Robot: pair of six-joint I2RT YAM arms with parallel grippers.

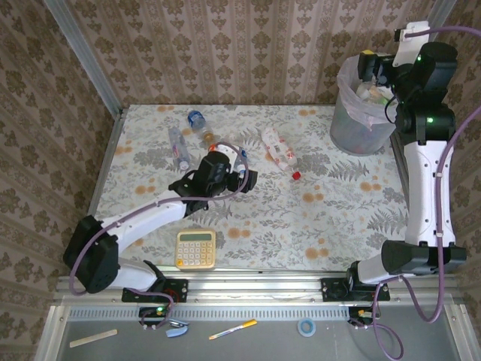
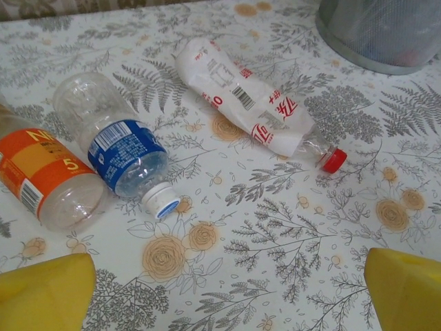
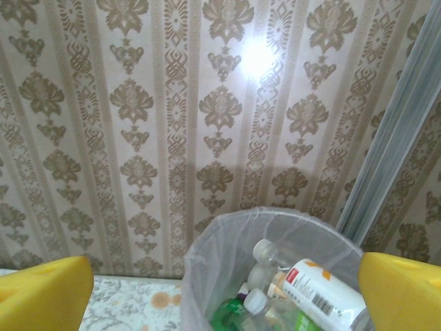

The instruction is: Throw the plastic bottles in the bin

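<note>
Plastic bottles (image 1: 278, 150): five lie loose on the counter (image 1: 331, 218), and more are already inside the bin (image 1: 361, 113).

1. Calculator (image 1: 195, 249), yellow: one, at the near edge. It is not part of the job and lies well apart from the bottles.
2. Left tool (image 2: 229, 265): one, fingers spread wide, nothing between them. It sits low over the counter and faces the loose bottles, which looks like lining up for a pick.
3. Orange-labelled bottle (image 2: 41, 179): one, on its side, touching the next item.
4. Blue-labelled bottles (image 2: 117, 148): two, one clear, its white cap pointing toward the tool. That one is probably the easiest to take.
5. White crumpled bottle (image 2: 251, 110): one, red cap, flattened. It lies by itself, toward the bin.
6. Clear bottle (image 1: 179, 147): one, on its side, left of the others.
7. Bin: one, grey with a pale bag liner, at the far right corner. It holds at least four bottles (white, clear, green), but the heap hides the exact count.
8. Right tool (image 3: 226, 276): one, fingers spread and empty. It hangs above the bin's mouth, the spot a bottle would be dropped from.
</note>
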